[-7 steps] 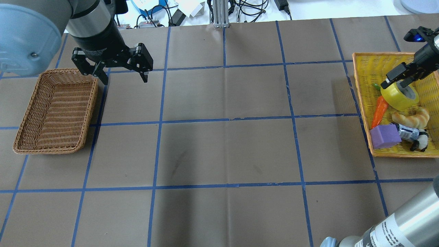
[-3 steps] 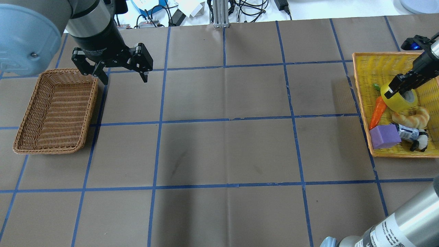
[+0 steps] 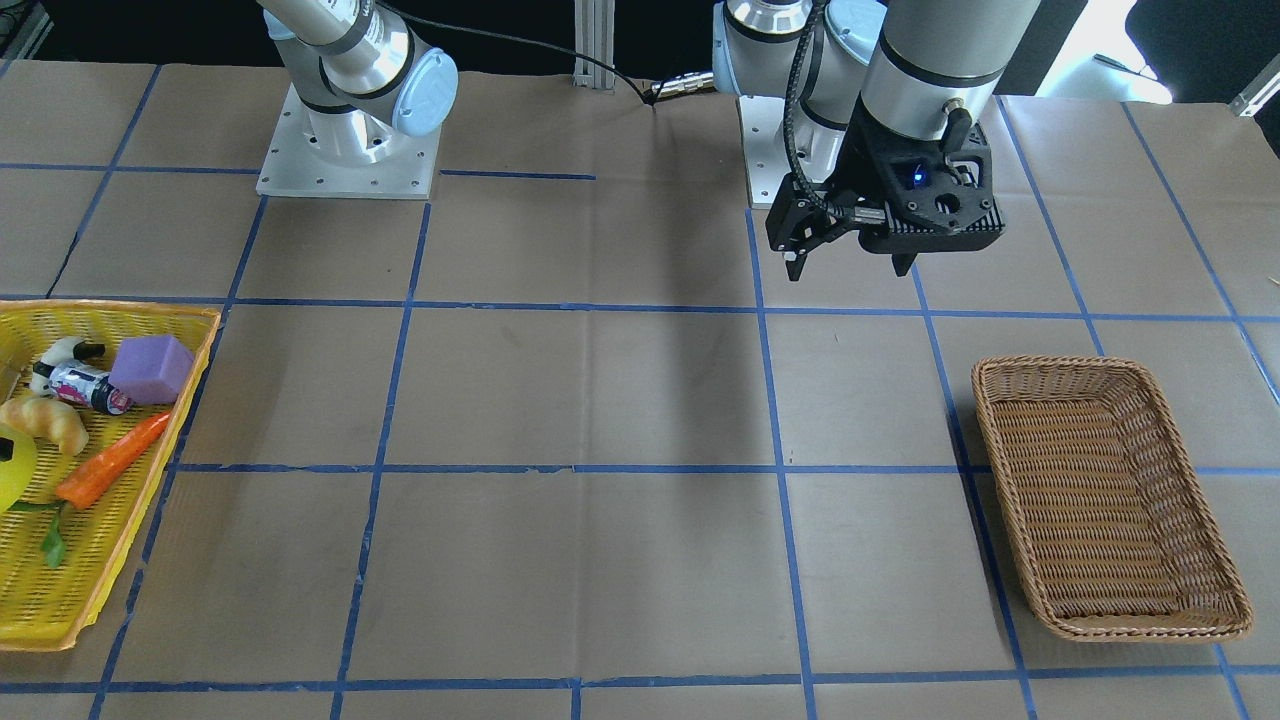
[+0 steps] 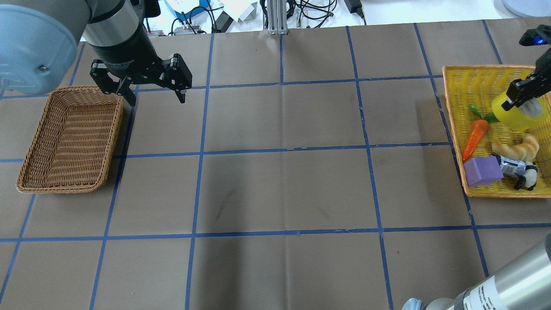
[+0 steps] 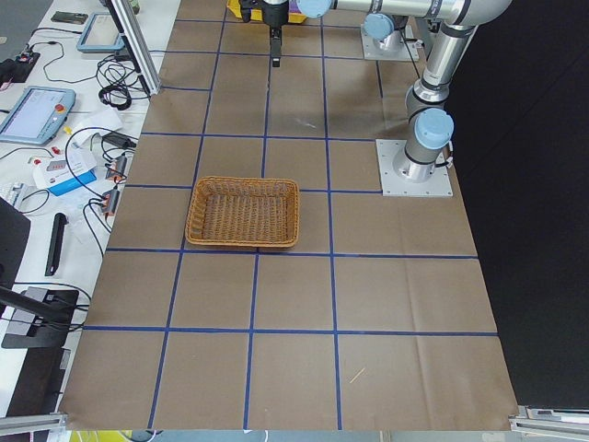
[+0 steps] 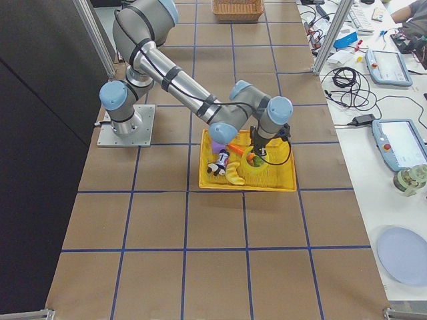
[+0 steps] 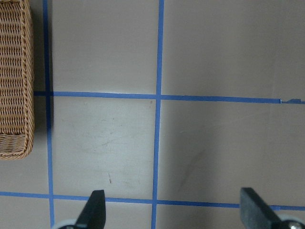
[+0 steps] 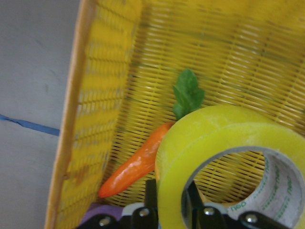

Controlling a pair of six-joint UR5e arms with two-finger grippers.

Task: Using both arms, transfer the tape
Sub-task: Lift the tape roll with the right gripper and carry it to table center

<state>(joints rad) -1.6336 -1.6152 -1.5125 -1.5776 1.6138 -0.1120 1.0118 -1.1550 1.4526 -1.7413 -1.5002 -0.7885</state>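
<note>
The yellow tape (image 4: 521,116) is a wide roll with a grey-white core. My right gripper (image 4: 518,100) is shut on its wall, one finger inside the core, and holds it just above the yellow basket (image 4: 448,107). In the right wrist view the tape (image 8: 214,138) fills the lower right, with the right gripper (image 8: 169,202) pinching its wall. It also shows in the exterior right view (image 6: 255,161) and at the left edge of the front view (image 3: 10,465). My left gripper (image 4: 157,102) is open and empty, above the table beside the wicker basket (image 4: 56,188).
The yellow basket also holds a toy carrot (image 4: 473,137), a croissant (image 4: 516,146), a purple block (image 4: 483,171), a small bottle (image 4: 510,165) and a black-and-white toy (image 4: 527,178). The wicker basket (image 3: 1060,365) has nothing in it. Blue tape lines grid the brown table.
My right gripper has lifted the tape and carried it to the right in the overhead view, off the carrot's top. The left arm has not moved.
</note>
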